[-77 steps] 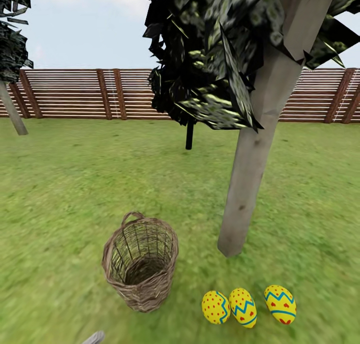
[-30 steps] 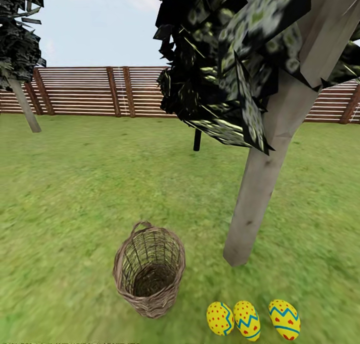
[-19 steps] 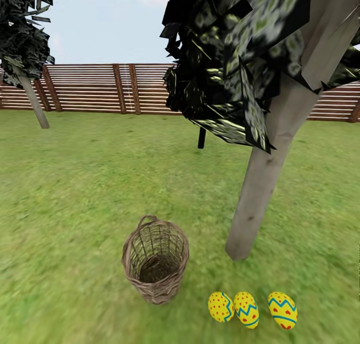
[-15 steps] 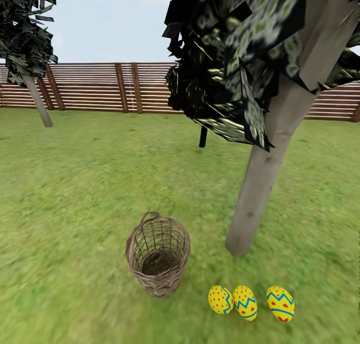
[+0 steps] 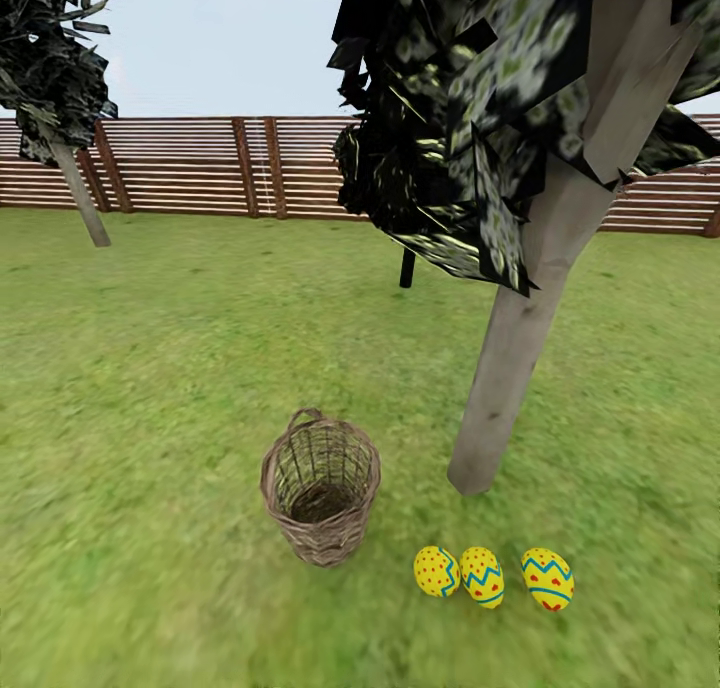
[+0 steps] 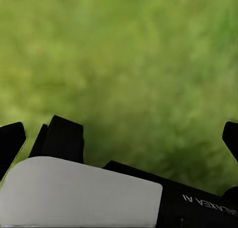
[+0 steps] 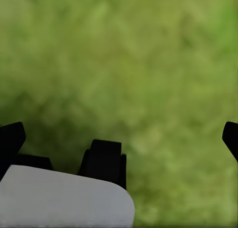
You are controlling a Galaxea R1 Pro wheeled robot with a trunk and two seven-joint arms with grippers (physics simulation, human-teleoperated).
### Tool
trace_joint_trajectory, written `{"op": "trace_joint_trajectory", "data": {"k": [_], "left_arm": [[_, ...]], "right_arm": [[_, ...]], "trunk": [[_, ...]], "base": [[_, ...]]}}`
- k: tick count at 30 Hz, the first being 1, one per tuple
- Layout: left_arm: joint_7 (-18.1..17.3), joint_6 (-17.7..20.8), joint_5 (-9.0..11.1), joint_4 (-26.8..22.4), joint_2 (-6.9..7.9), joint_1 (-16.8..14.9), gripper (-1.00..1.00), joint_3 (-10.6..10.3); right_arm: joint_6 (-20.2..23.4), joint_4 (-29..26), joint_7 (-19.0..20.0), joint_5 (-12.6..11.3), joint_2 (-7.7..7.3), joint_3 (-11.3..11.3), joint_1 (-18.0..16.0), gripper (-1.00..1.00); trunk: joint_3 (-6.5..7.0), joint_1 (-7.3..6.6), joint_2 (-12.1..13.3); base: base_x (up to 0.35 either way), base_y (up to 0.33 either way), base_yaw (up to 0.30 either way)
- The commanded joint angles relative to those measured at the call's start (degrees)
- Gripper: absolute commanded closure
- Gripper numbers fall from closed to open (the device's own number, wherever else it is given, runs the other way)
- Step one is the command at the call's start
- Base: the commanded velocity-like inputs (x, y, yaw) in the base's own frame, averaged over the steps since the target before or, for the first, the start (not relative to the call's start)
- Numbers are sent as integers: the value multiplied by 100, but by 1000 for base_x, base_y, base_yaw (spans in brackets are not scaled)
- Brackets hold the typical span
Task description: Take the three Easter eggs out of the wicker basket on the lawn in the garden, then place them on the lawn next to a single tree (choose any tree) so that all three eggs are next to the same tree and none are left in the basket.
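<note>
Three eggs (image 5: 487,576) are laid in a row on the lawn (image 5: 150,368) just beside the tree trunk (image 5: 505,368), and the wicker basket (image 5: 321,488) (upright, near them) looks emptied. Both the left gripper (image 6: 119,138) and right gripper (image 7: 119,133) are spread wide over bare grass, nothing held. The step is best finished by leaving the eggs untouched and the arms kept clear.
</note>
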Motion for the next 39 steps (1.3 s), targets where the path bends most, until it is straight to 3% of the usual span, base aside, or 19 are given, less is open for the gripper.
{"op": "trace_joint_trajectory", "data": {"k": [1,4,7,29,39], "left_arm": [[-23,22,62,13,2,-8,-100,-92],[-23,20,65,13,1,-7,-100,-381],[-23,20,64,13,1,-8,-100,-448],[-23,12,64,13,-29,-6,-100,-481],[-31,21,81,13,36,-5,-100,-473]], "right_arm": [[-22,14,10,48,-4,-48,-4,-100],[-22,16,10,48,-4,-48,-2,-100],[-22,16,10,48,-4,-48,-1,-100],[-22,16,10,30,-4,-48,1,-100],[-10,17,10,78,-5,-48,0,-100]], "trunk": [[4,-23,39],[31,-89,160],[57,-155,280],[247,-638,1162],[208,-638,1162]], "base": [[-3,0,0],[-1,0,0],[0,0,0],[0,0,0],[0,0,0]]}}
